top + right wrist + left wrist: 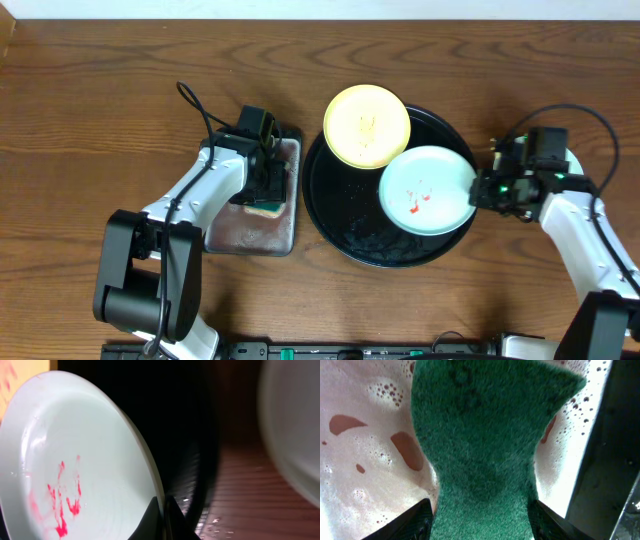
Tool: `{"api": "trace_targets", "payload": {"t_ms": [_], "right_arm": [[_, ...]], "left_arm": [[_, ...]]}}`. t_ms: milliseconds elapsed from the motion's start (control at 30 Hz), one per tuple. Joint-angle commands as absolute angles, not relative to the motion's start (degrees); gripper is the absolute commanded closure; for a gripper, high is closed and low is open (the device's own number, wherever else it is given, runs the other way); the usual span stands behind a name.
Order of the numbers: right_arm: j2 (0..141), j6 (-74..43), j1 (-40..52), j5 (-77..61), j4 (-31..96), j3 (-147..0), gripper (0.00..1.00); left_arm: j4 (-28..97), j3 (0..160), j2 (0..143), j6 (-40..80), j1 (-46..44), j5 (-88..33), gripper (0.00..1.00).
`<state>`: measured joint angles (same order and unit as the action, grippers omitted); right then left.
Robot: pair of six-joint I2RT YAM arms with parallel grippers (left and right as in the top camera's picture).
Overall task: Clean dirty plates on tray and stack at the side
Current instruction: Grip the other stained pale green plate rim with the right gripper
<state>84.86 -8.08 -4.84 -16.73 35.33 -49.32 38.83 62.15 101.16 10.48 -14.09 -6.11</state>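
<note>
The black tray [350, 232] sits mid-table. A pale yellow plate [367, 125] rests on its far left rim. A mint-blue plate [428, 190] with red smears lies tilted at the tray's right side. My right gripper [480, 188] is shut on its right rim; in the right wrist view the fingers [162, 512] pinch the edge of the smeared plate [75, 460] over the tray [200, 435]. My left gripper [268, 185] is part open around a green sponge [485, 445], pressed into soapy foam. A third plate is partly in view.
The small grey metal tray [250, 235], holding foamy water, lies left of the black tray. A blurred pale shape [295, 425] fills the right edge of the right wrist view. Brown wooden table [100, 100] all around.
</note>
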Motion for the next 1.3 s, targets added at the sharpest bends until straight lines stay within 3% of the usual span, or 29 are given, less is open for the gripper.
{"api": "trace_targets", "payload": {"t_ms": [0,200,267,400,500,700,767,800,900,1067,1200,1267], "right_arm": [[87.05,-8.1,-1.37,-17.34,35.27,-48.6,0.99],[89.27,-8.12,1.08,-17.26,33.8,-48.6,0.99],[89.27,-8.12,1.08,-16.64,33.34,-48.6,0.99],[89.27,-8.12,1.15,-15.94,32.73,-48.6,0.99],[89.27,-8.12,1.17,-15.88,32.71,-48.6,0.99],[89.27,-8.12,1.17,-15.9,32.71,-48.6,0.99],[89.27,-8.12,1.17,-15.9,32.75,-48.6,0.99],[89.27,-8.12,1.19,-15.9,32.75,-48.6,0.99],[89.27,-8.12,1.17,-15.9,32.73,-48.6,0.99],[89.27,-8.12,1.17,-15.9,32.73,-48.6,0.99],[89.27,-8.12,1.17,-15.9,32.75,-48.6,0.99],[89.27,-8.12,1.19,-15.92,32.77,-48.6,0.99]], "left_arm": [[37.78,63.07,100.64,10.59,-14.15,-6.63,0.37],[35.24,62.61,101.23,10.59,-14.17,-6.66,0.39],[34.46,61.87,101.86,10.59,-14.17,-6.66,0.54],[33.63,60.95,102.48,10.59,-14.17,-6.66,0.67],[33.52,60.75,102.59,10.59,-14.17,-6.66,0.92],[33.67,60.75,102.43,10.57,-14.15,-6.66,0.92],[33.76,60.75,102.43,10.59,-14.15,-6.66,0.52],[33.78,60.75,102.43,10.59,-14.15,-6.66,0.43],[33.93,60.75,102.45,11.22,-14.17,-6.68,0.39],[33.56,60.29,102.67,11.9,-14.22,-7.09,0.38],[32.67,58.94,102.76,11.9,-14.22,-7.05,0.48],[32.45,58.63,102.76,11.9,-14.22,-7.05,0.6]]}}
